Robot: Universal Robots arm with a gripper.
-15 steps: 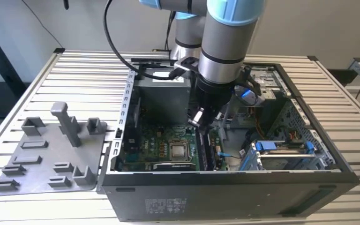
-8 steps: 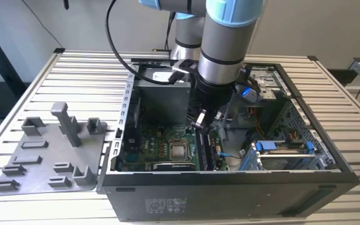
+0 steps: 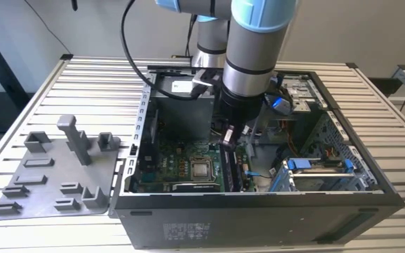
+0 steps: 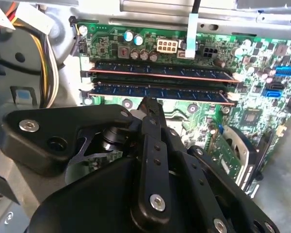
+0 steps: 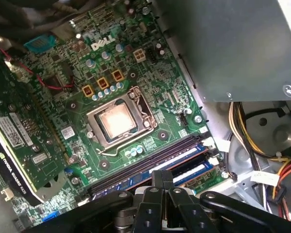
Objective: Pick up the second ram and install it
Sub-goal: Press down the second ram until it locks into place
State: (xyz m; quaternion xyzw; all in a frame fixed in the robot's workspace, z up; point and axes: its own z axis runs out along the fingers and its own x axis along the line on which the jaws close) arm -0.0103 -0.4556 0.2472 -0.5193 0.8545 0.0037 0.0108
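Two memory sticks are lying side by side in the motherboard [image 5: 136, 82] slots; the second ram [image 4: 160, 91], nearer the claw [image 4: 153, 108], is running parallel to the other. The claw's closed fingertips are pressing directly above the stick's middle, gripping nothing.

Looks like a robotics lab or test workshop to me. There's an open desktop PC case [image 3: 259, 211] sitting on a slatted aluminium bench [image 3: 83, 84], center frame, with a grey plastic fixture tray [image 3: 40, 195] at lower left. A robot arm [image 3: 255, 47] drops in from the top, plain white walls behind.
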